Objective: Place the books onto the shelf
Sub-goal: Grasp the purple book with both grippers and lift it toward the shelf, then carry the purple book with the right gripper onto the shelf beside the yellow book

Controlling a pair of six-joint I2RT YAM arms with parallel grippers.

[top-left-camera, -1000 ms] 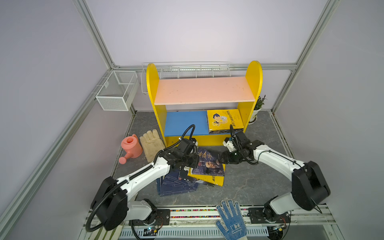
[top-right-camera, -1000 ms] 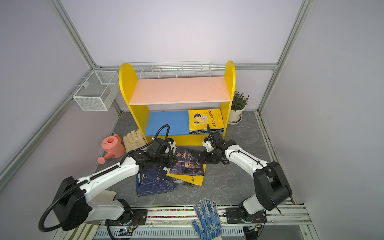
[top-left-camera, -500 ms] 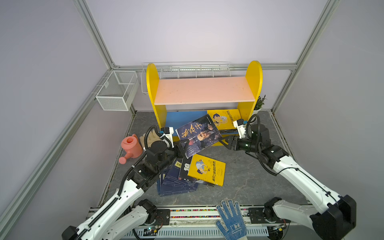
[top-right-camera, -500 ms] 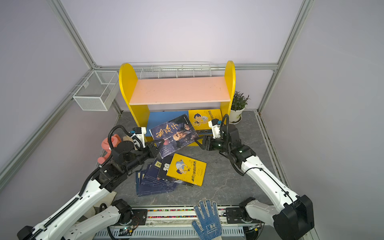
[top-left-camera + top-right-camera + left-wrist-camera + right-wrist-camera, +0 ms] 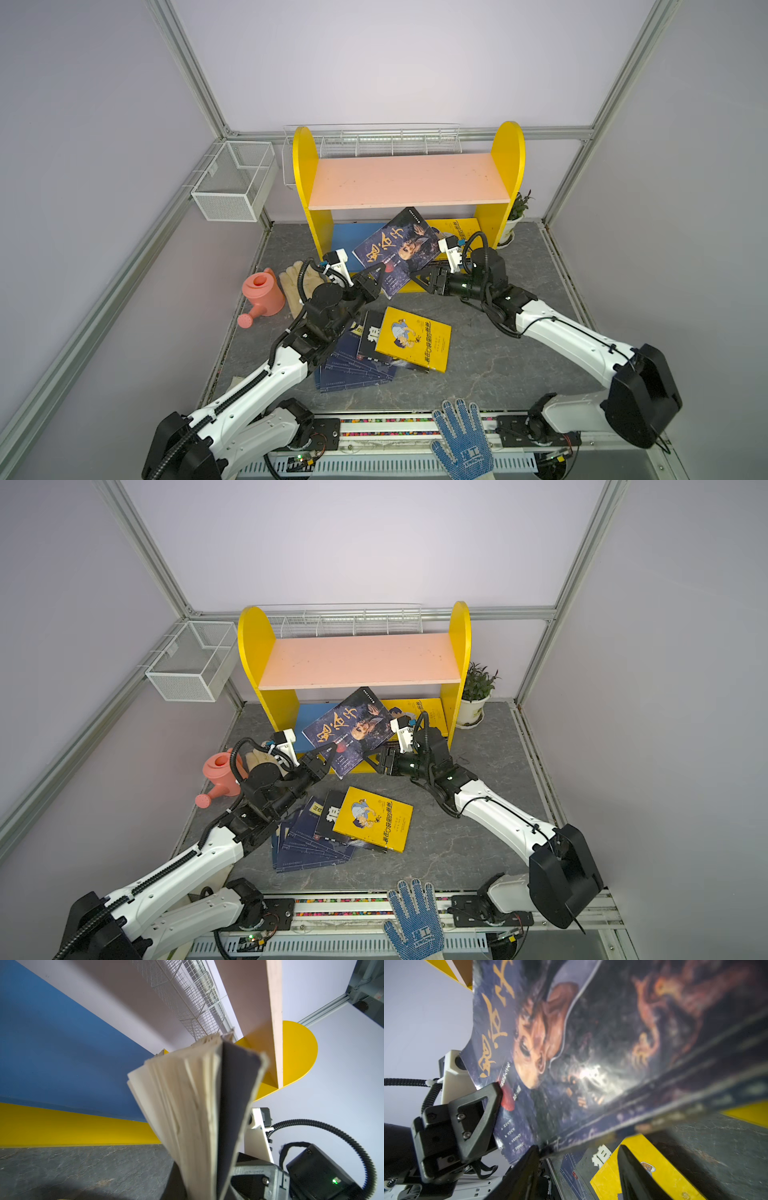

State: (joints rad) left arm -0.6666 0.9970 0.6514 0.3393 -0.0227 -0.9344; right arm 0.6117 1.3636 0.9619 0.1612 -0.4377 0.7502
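A dark book with gold Chinese characters (image 5: 397,249) (image 5: 349,729) hangs tilted in front of the shelf's blue lower board (image 5: 353,237) (image 5: 311,717). My left gripper (image 5: 376,276) (image 5: 326,758) is shut on its lower corner. In the left wrist view its pages (image 5: 187,1105) fan out above the jaws. My right gripper (image 5: 424,278) (image 5: 376,760) (image 5: 578,1153) stands open beside the book's right lower edge (image 5: 591,1043), one fingertip (image 5: 534,1150) at that edge. A yellow book (image 5: 461,228) lies on the blue board. The pink upper board (image 5: 409,180) is bare. More books (image 5: 417,338) (image 5: 374,818) lie piled on the floor.
A pink watering can (image 5: 264,293) and a beige glove (image 5: 295,282) lie left of the shelf. A potted plant (image 5: 517,212) stands at its right. A white mesh basket (image 5: 232,183) and a wire rack (image 5: 374,141) hang on the walls. A blue glove (image 5: 461,436) lies at the front rail.
My left gripper has lifted the dark book off the floor pile and carried it up in front of the shelf. My right arm has pulled back from the pile and now points at the book.
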